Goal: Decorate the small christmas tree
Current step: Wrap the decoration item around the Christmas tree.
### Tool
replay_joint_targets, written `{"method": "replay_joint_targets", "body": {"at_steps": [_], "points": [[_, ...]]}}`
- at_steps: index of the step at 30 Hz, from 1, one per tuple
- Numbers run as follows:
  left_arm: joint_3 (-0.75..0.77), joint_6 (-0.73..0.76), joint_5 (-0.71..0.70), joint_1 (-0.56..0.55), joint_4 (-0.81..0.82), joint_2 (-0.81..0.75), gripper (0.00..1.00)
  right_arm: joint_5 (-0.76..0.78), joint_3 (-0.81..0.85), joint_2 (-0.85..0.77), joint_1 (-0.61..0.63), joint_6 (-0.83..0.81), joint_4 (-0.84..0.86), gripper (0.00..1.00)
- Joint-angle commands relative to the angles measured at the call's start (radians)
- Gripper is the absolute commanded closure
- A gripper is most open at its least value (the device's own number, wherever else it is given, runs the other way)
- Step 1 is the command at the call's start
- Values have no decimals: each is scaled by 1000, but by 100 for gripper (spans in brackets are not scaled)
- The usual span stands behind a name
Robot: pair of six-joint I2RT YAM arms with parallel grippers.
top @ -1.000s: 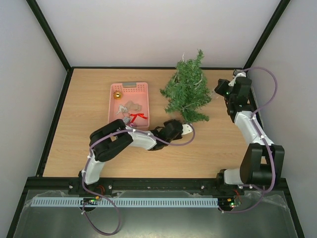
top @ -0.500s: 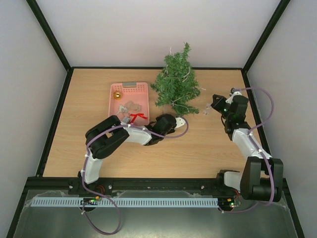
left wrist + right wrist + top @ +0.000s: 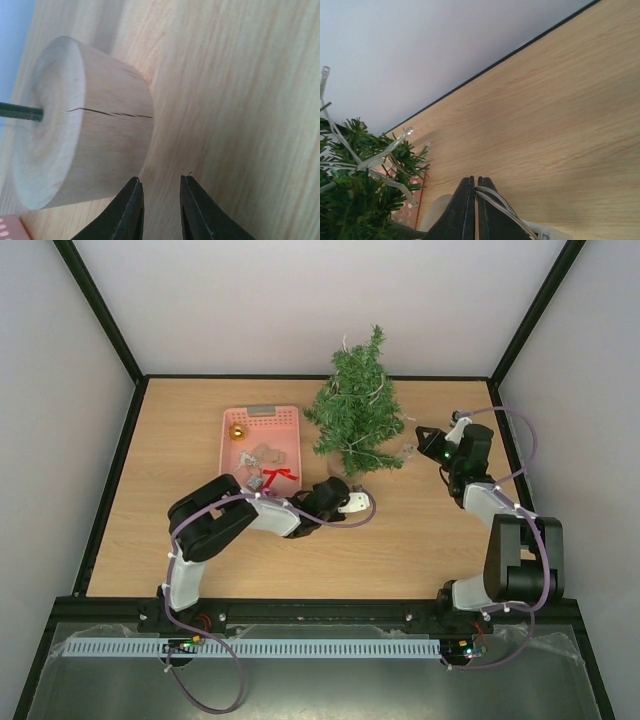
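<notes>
Up close, the left tool (image 3: 161, 179) is a pair of dark, smooth, tapering fingers held a little apart, with only wood grain showing in the narrow gap. One fingertip lies right at the lower edge of the pale, round sawn-wood disc (image 3: 95, 125); whether they touch cannot be told. A hairline dark crack runs along the disc's curved side, and a thin green wire stem (image 3: 20, 112) enters the middle of its flat face. Across the table, the right tool (image 3: 475, 178) has its two black fingers pressed flat together, pinching the clear plastic light cord (image 3: 495, 199), whose glossy twin strands run out along one finger. More strands, tipped with small clear bulbs, lie over the bristly needles nearby. The small christmas tree (image 3: 355, 412), a bushy dark green cone, stands on the far half of the light wood-grain table (image 3: 170, 530), with the right tool just beside its lower branches and the left tool low at its foot. Just left of the tree sits the pink perforated plastic basket (image 3: 285, 420), rectangular with rounded corners, holding a gold ball (image 3: 238, 432) and a red bow (image 3: 280, 476). Open tabletop stretches between the tree and the arm bases and along the left side. A black frame rail (image 3: 110, 490) edges the table below plain pale walls.
</notes>
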Motion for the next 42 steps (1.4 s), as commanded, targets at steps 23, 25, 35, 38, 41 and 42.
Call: {"method": "replay_joint_targets", "body": {"at_steps": [23,25,35,38,41,42], "points": [[-63,-510,-213,-73,49,-151,53,-1,67,33,-1,-30,35,98],[-101,-564,-223,-92,80,-185,53,-5,69,35,-2,-26,38,98],[-156,-798,-209,-97,41,-326,52,-42,98,87,4,76,183,97],[-158,-862,-187,-88,0,-350,52,-24,142,138,21,84,173,91],[-163,-918,-183,-85,-37,-366,52,-31,190,188,40,71,132,88],[-165,-925,-183,-85,-51,-370,52,-31,198,198,47,63,113,87]]}}
